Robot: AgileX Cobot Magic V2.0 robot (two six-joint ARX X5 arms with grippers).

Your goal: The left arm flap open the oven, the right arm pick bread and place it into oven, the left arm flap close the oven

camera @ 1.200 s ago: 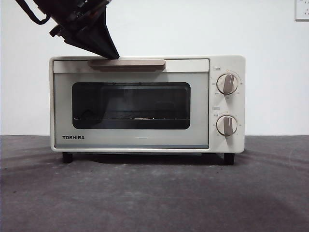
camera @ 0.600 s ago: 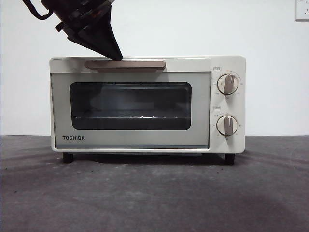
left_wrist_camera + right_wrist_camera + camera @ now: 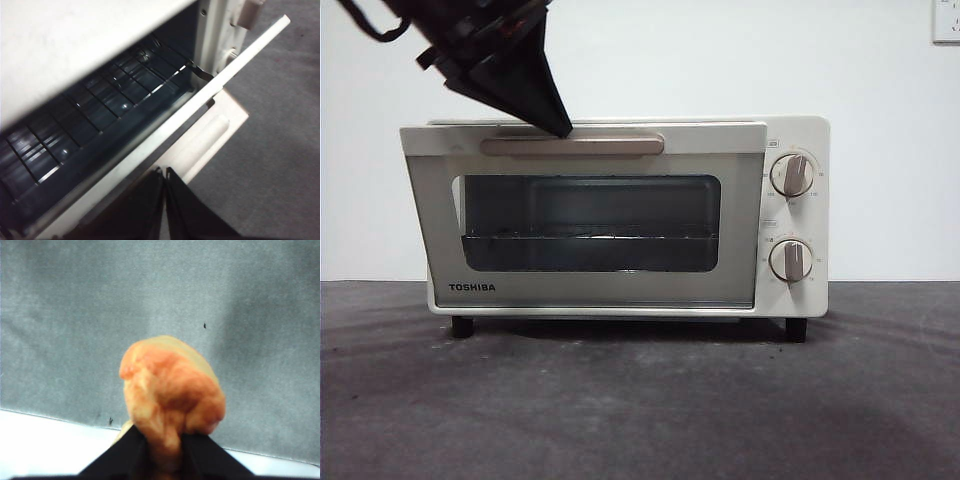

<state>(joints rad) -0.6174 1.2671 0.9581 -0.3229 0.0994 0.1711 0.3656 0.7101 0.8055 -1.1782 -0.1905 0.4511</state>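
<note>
Left claw (image 3: 558, 128): your left claw sits with its black jaws pressed together, the tip hooked just behind the beige handle (image 3: 572, 145) at the top of the oven (image 3: 798, 215) door (image 3: 585, 290).
Door: tilted partway outward, a gap showing along its top edge — not yet flat.
Right claw (image 3: 164, 440): clamped on the bread (image 3: 170, 390), held above the grey table (image 3: 75, 315); out of sight in the front view, so you cannot place it relative to the oven.
Oven contents: only the dark wire rack (image 3: 100, 107) shows inside; no bread in there.
Risk, door: the tip rests on a narrow edge — it may slide off the handle, and the door could then swing either way.
Risk, bread: bringing it in before the door is fully down may knock it against the door.
</note>
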